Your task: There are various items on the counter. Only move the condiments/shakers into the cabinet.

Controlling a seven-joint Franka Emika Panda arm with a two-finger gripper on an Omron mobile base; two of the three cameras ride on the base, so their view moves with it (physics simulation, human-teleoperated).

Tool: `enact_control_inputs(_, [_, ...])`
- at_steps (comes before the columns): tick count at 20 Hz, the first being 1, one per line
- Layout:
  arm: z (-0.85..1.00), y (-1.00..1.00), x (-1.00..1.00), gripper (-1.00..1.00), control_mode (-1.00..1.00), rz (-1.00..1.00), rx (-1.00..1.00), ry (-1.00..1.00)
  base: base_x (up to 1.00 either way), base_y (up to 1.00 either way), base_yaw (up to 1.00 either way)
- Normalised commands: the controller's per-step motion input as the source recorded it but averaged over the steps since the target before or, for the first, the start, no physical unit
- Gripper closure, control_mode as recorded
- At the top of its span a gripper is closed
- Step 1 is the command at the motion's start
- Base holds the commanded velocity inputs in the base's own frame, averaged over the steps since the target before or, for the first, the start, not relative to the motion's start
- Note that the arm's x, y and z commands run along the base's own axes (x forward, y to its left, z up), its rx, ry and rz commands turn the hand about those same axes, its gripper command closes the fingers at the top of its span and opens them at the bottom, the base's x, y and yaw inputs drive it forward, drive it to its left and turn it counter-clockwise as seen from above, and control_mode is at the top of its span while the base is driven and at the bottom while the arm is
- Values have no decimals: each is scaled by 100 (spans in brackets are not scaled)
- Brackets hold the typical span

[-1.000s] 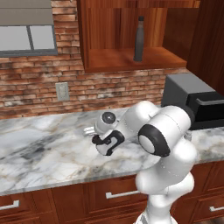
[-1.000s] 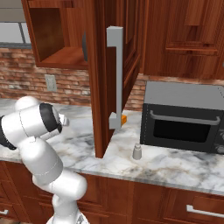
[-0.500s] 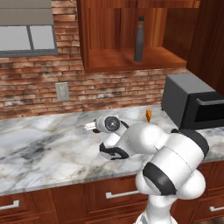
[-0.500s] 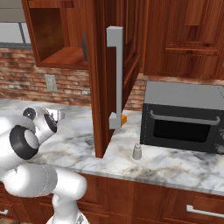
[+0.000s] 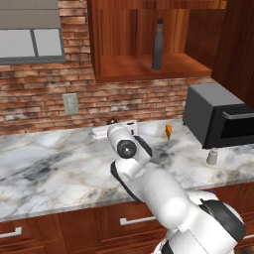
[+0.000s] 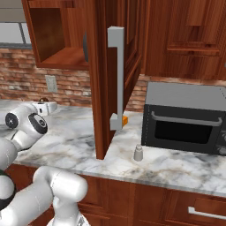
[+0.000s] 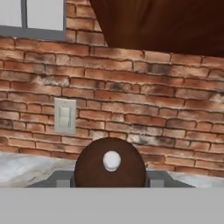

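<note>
My gripper (image 5: 113,130) sits low over the counter (image 5: 49,168) near the brick wall, shut on the small dark brown pepper mill (image 5: 112,121). Seen from the hand, the mill's round brown top with its pale knob (image 7: 110,164) fills the space between the two grey fingers (image 7: 61,179). From the right, the gripper (image 6: 44,106) shows with the mill's top (image 6: 43,100) above it. The tall dark bottle (image 5: 158,44) stands on the cabinet shelf (image 5: 149,69). The pale grey shaker (image 5: 212,157) (image 6: 138,153) stands at the counter's front, before the microwave. The orange wedge (image 5: 168,131) (image 6: 125,120) lies farther back.
A black microwave (image 5: 218,119) (image 6: 185,117) occupies the counter's right end. The cabinet door (image 6: 103,66) hangs open over the counter, its grey handle (image 6: 117,75) facing the right camera. A wall outlet (image 5: 71,104) (image 7: 64,114) sits on the brick behind the gripper. A grey-framed window sits at left.
The arm's elbow has swung down and forward while the hand moved back toward the wall. The jaws have narrowed slightly around the pepper mill.
</note>
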Motion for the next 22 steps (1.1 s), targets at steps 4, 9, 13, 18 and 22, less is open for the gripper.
enact_control_inputs(4, [100, -12, -35, 100, -100, -6, 0, 0, 0, 0, 0])
enact_control_inputs(9, [100, -22, -26, 100, -100, -11, 0, 21, 0, 0, 0])
enact_control_inputs(13, [100, -23, -9, 100, -100, -13, 0, 40, 0, 0, 0])
enact_control_inputs(18, [94, -9, 0, 100, -100, -11, 0, 45, 0, 0, 0])
enact_control_inputs(22, [11, 0, 16, 100, -100, 0, 0, 15, 0, 0, 0])
